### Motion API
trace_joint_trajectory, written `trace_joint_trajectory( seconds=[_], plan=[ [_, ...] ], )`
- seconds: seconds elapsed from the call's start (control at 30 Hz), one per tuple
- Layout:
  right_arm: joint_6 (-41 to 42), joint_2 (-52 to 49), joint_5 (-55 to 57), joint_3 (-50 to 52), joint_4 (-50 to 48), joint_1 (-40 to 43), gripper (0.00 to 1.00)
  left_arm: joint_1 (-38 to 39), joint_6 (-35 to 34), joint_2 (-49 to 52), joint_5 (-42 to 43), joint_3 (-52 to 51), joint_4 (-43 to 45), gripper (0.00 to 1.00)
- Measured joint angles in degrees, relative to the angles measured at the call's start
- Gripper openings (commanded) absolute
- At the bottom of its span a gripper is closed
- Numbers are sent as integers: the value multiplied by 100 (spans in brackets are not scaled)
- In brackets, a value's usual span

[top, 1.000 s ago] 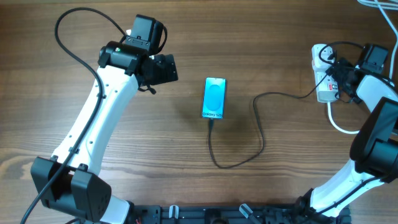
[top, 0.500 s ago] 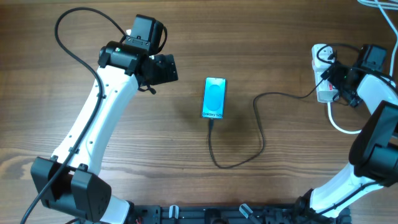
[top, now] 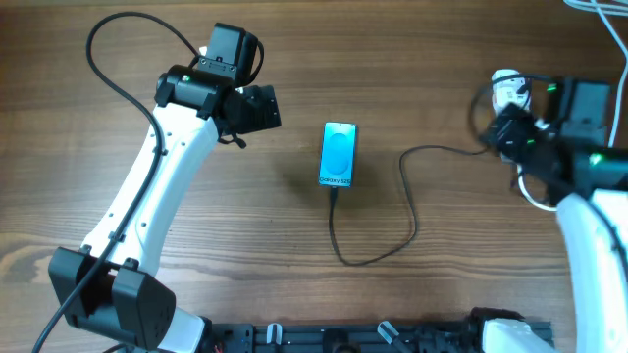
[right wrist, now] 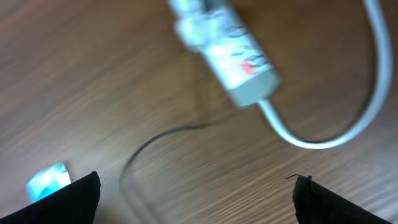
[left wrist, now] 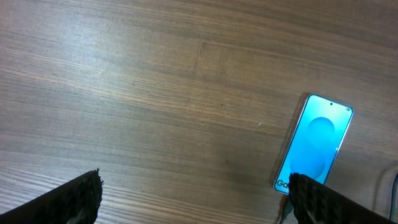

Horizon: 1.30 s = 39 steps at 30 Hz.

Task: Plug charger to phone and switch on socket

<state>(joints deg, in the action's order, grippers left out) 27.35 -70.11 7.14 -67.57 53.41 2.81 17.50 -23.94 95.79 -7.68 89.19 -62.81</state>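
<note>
**Q:** How far along is the task, judged from the overhead view?

**A:** The phone (top: 339, 154) lies flat at mid-table. The charger (top: 410, 221) loops from the socket's side to the phone's lettered end, where its tip appears seated. The plugging step looks complete.

**Q:** And the socket?

**A:** The socket (right wrist: 227, 46) lies at the far right of the table, largely hidden beneath the right arm from overhead. Its red marking shows in the blurred right wrist view, but the switch position cannot be told. Switching on is presumed outstanding.

**Q:** How are the arms posed?

**A:** The right gripper (right wrist: 196, 193) hangs over the table near the socket, fingers spread wide and holding nothing. The left gripper (left wrist: 194, 196) is equally spread and empty. It is poised left of the phone and apart from it, with its arm reaching forward from the near-left base.
</note>
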Motion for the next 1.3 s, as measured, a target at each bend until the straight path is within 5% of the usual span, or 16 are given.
trace_joint_trajectory(
  seconds=[0.23, 0.4, 0.87, 1.3],
  plan=[
    [151, 1657, 505, 22, 448, -2597, 100, 0, 2, 0, 0, 0, 4, 100],
    [216, 2424, 599, 37, 1051, -2715, 100, 0, 2, 0, 0, 0, 2, 100],
    [55, 1987, 603, 195, 1016, -2404, 100, 0, 2, 0, 2, 0, 0, 100],
    [-1928, 5869, -715, 4966, -3744, -1207, 100, 0, 2, 0, 2, 0, 9, 100]
  ],
)
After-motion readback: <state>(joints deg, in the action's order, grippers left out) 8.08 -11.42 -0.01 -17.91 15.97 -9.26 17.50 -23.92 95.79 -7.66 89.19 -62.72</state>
